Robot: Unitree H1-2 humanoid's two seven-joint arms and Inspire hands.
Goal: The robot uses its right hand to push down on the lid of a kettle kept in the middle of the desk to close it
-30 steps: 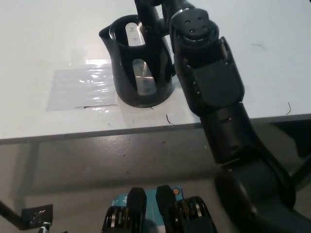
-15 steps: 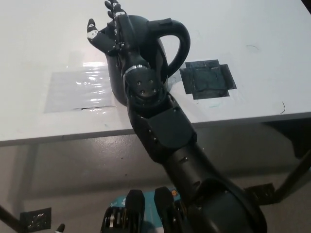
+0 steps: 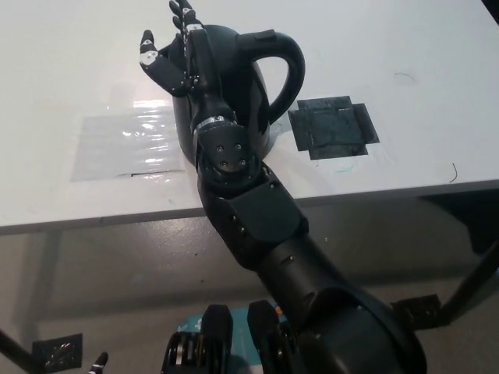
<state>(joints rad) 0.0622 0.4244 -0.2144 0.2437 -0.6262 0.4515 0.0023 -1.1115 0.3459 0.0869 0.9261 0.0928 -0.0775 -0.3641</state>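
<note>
Your robot's black right hand (image 3: 178, 48) sits over the left side of the kettle (image 3: 234, 86), fingers (image 3: 148, 45) spread apart and gripping nothing, the palm appearing to lie against the lid (image 3: 218, 40), which looks shut. Against the picture of a second ago, the change is plain: then the kettle stood with its mouth open and the arm ran up its right side; now the arm crosses the body of the kettle from below and the dome is closed over. From half a second ago little has shifted, only the forearm edging slightly left and the hand tilting a touch. The kettle stands in the middle of the white desk (image 3: 70, 70), its handle (image 3: 287, 66) arching to the right, its base partly hidden by the arm. To its left lies a clear plastic sheet (image 3: 129, 144) flat on the desk; just right of it a dark square patch (image 3: 334, 125) is stuck to the surface. The desk's front edge crosses the picture, with grey floor (image 3: 117, 273) below. The left hand is out of view but for a fingertip at the bottom left
</note>
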